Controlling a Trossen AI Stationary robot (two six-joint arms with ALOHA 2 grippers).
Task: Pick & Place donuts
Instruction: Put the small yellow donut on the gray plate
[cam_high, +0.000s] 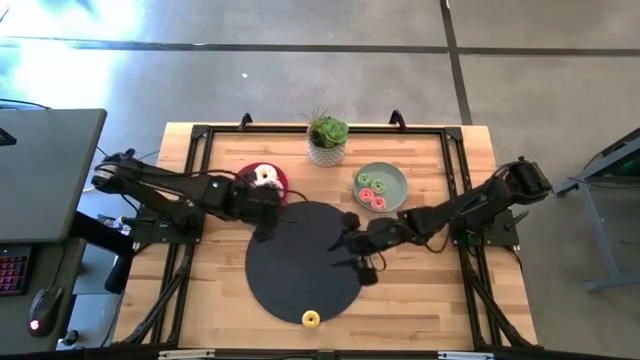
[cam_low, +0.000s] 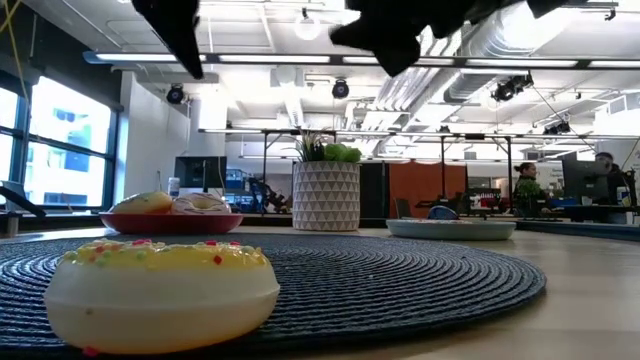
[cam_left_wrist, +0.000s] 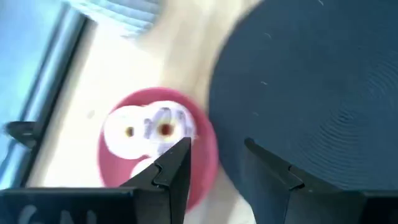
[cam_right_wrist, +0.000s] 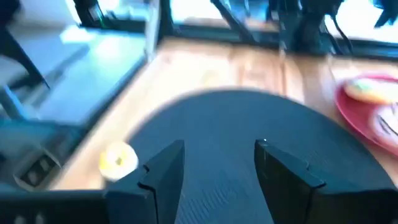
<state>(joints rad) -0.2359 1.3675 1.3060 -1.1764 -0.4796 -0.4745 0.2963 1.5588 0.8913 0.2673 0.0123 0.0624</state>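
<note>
Hovering released over the black mat (cam_high: 300, 260), the right gripper (cam_right_wrist: 217, 163) should descend squarely around the yellow donut (cam_high: 311, 319) at the near edge; the left gripper (cam_left_wrist: 217, 163), released, waits beside the red plate (cam_high: 280, 180).

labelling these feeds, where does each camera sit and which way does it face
High: above the table, straight down; both arms, left gripper by the red plate, right gripper over the black mat.
Low: table height, across the mat; yellow donut up front, arms overhead.
Left wrist: down past open fingers at the red plate.
Right wrist: past open fingers over the mat.
Shared: yellow donut, mat, red plate.
</note>
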